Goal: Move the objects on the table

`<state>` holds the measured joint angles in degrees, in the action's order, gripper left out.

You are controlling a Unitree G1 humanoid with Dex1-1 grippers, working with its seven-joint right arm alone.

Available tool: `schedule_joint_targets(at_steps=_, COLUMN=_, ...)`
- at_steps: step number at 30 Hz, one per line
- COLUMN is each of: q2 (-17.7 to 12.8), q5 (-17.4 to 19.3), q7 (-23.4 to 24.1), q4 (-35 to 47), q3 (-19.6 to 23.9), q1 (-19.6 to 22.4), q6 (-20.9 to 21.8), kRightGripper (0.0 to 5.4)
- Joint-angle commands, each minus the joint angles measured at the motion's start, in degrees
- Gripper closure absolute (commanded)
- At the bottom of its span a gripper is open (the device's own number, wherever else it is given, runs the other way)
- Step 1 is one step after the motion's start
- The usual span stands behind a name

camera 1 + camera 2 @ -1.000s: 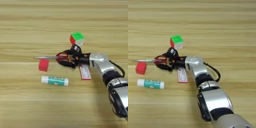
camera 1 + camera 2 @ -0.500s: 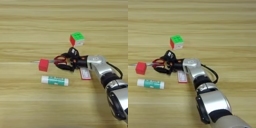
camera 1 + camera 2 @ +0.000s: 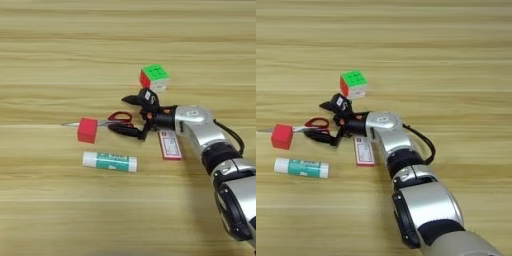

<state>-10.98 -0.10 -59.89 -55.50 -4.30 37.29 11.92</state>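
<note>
My right gripper (image 3: 125, 115) is open, its two black fingers spread either side of the red handle of the scissors (image 3: 119, 117), which lie flat on the table (image 3: 60, 210). The scissor blades point left and pass behind the small red cube (image 3: 87, 130). The lower finger (image 3: 121, 130) lies along the handle's near side. The green, red and white puzzle cube (image 3: 154, 78) stands just behind the gripper. A white-and-green glue stick (image 3: 110, 161) lies in front of the red cube. The red-and-white card (image 3: 170, 145) lies flat under my wrist.
My silver forearm (image 3: 401, 150) comes in from the bottom right and crosses the right-hand part of the table. Bare wood stretches across the far side and the left.
The scissors have slid and turned a little towards the red cube, so the blades now run behind it. The gripper's fingers have spread wider. Cube, glue stick and card stayed put.
</note>
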Motion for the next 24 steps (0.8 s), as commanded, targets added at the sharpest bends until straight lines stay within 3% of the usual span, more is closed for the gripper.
schedule_joint_targets(at_steps=1, q2=-1.05, q5=2.91, q7=0.95, q4=5.94, q3=1.98, q1=4.1, q6=1.26, kRightGripper=0.02)
schedule_joint_targets(at_steps=12, q2=-1.29, q5=8.95, q7=2.81, q4=13.91, q3=6.79, q1=5.28, q6=0.92, kRightGripper=0.02)
schedule_joint_targets(at_steps=19, q2=-0.95, q5=12.63, q7=6.89, q4=18.51, q3=10.0, q1=6.5, q6=0.04, kRightGripper=0.02)
schedule_joint_targets(at_steps=24, q2=-1.35, q5=11.86, q7=13.46, q4=18.43, q3=11.27, q1=8.25, q6=-0.09, kRightGripper=0.02)
